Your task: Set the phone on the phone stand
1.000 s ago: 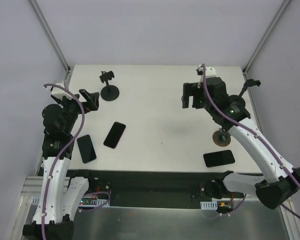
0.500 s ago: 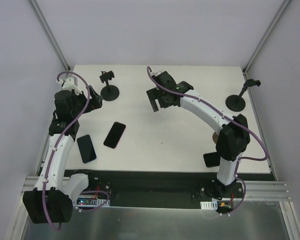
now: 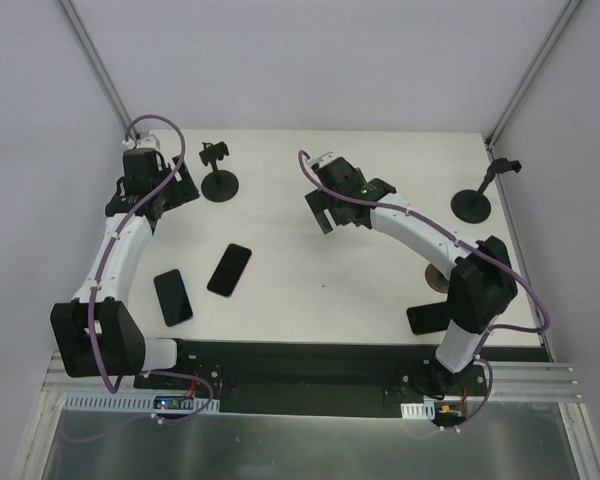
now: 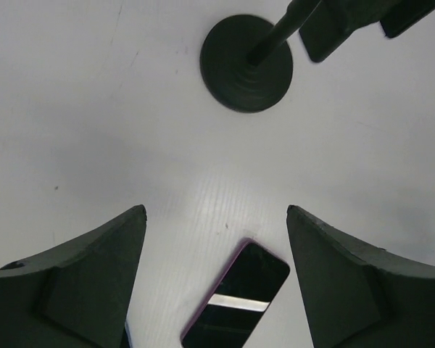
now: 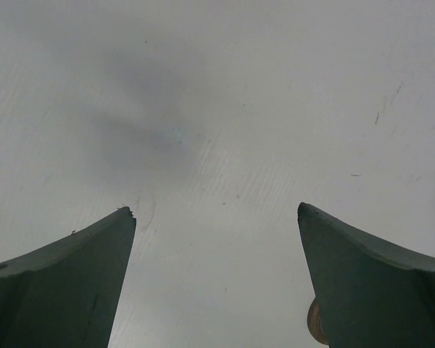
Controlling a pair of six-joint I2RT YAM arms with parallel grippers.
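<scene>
Phones lie flat on the table [image 3: 310, 300], none on a stand yet. The left gripper [image 4: 216, 216] hangs over the far-left part, jaws wide apart and holding nothing. Its camera looks down at a slant on the stand [image 4: 246, 64], upright on its round base with the cradle tilted off toward the top of the view. Nearer the arm bases lies the phone [image 4: 238, 296] (pink-edged, screen up, slanted), well apart from the stand. Just left of that one in the overhead view sits a second phone [image 3: 173, 297], also flat. Over in the middle, the right gripper [image 5: 214, 210] points down at bare table, jaws spread wide, nothing between them. A second stand [image 3: 473, 206] is upright near the far-right edge. A third phone [image 3: 425, 318] lies at the front right, partly hidden by the right arm.
</scene>
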